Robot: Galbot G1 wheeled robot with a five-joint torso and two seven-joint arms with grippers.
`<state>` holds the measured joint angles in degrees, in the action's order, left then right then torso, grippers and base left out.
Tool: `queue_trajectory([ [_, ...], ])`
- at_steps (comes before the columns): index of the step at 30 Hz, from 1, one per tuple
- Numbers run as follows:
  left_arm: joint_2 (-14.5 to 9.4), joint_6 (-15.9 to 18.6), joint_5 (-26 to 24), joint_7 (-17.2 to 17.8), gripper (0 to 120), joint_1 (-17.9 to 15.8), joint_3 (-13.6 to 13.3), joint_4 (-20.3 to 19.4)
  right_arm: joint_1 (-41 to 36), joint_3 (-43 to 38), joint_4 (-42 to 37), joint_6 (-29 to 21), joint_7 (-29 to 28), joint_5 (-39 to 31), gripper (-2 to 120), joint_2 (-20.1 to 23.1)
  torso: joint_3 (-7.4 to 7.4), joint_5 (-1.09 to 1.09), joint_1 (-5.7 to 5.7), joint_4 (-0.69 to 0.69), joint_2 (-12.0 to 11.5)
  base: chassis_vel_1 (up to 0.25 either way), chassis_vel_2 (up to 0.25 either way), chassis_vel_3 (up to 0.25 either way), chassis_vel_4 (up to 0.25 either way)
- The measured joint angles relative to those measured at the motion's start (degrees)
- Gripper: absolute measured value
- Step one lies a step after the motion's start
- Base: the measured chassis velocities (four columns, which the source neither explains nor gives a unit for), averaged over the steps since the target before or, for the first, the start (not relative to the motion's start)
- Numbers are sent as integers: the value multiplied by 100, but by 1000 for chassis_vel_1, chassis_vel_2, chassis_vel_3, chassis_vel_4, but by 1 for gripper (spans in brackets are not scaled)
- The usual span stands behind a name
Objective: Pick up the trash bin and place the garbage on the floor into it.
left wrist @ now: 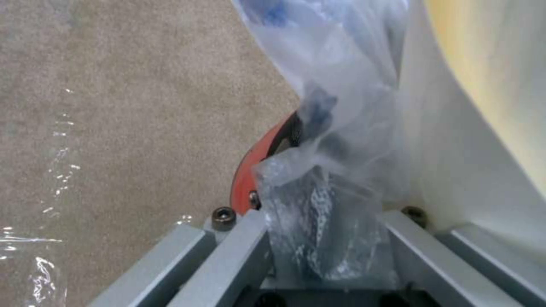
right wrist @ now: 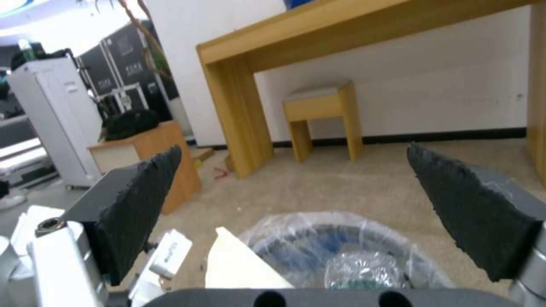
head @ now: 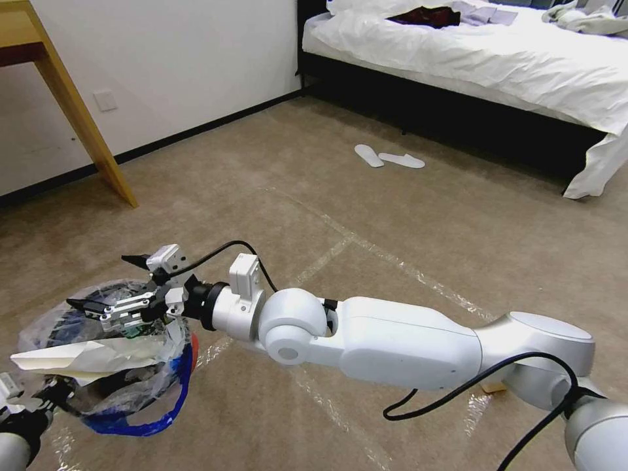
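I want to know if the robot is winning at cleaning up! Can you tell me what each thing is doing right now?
trash bin: held up off the floor, garbage inside.
left gripper: shut on the bin's rim and plastic liner.
right gripper: open, above the bin's mouth.
white paper: lying in the bin, one end poking out.
clear bottle: inside the bin.
slippers: lying flat on the carpet beside the bed.

The head view looks forward and down over the floor (head: 392, 216) from above. The left wrist view sits very close against the trash bin (left wrist: 256, 170), facing the carpet. The right wrist view looks level across the same bin (right wrist: 341, 251) toward a wall.
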<state>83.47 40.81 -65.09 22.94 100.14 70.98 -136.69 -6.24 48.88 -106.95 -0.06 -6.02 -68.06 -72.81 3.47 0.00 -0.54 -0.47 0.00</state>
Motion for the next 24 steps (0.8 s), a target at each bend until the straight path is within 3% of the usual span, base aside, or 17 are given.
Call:
queue_trajectory([
  [13,1,-6,32,-2,0,4,8,26,-66,-862,-470,-21,-55,-443,100,216,0,0,0,0,0,0,0,0,0],
  [24,1,-9,34,-2,0,12,27,24,-124,-918,-577,-45,-92,-531,100,197,0,0,0,0,0,0,0,0,0],
])
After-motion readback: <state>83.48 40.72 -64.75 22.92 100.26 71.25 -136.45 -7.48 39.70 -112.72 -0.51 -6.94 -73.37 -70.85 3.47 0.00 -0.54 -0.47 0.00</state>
